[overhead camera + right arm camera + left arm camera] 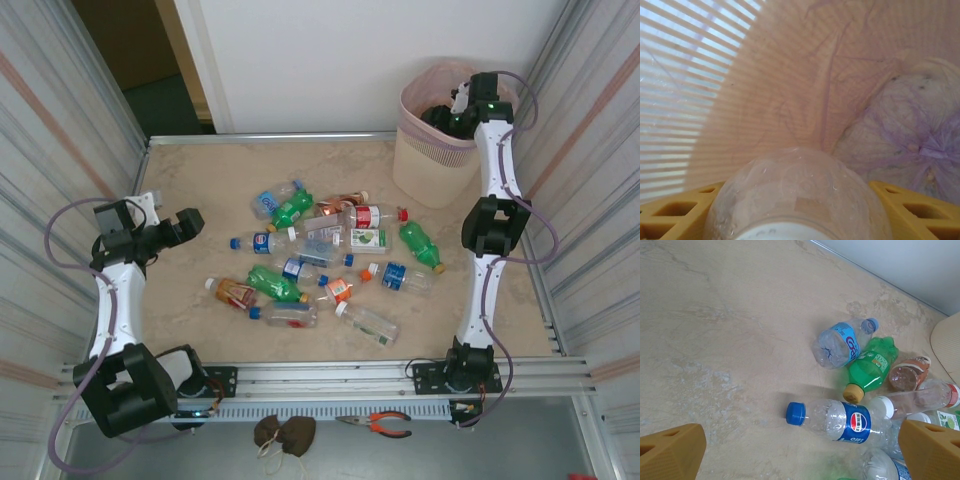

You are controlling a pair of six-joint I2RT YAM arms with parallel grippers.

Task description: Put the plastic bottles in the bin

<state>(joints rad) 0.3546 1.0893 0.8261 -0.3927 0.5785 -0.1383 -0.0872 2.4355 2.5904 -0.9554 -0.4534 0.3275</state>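
Right gripper is reaching into the bin at the far right corner of the table. Its jaws are releasing a clear bottle above the pink liner. Left gripper is hovering over the table's left side, jaws spread wide, holding nothing. Other bottles are lying scattered mid-table, a blue-capped bottle to the right of the left jaws.

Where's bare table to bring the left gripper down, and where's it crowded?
Bare table: the far strip along the back wall, left of the bin; the left side around the left gripper. Crowded: plastic bottles piled mid-table.
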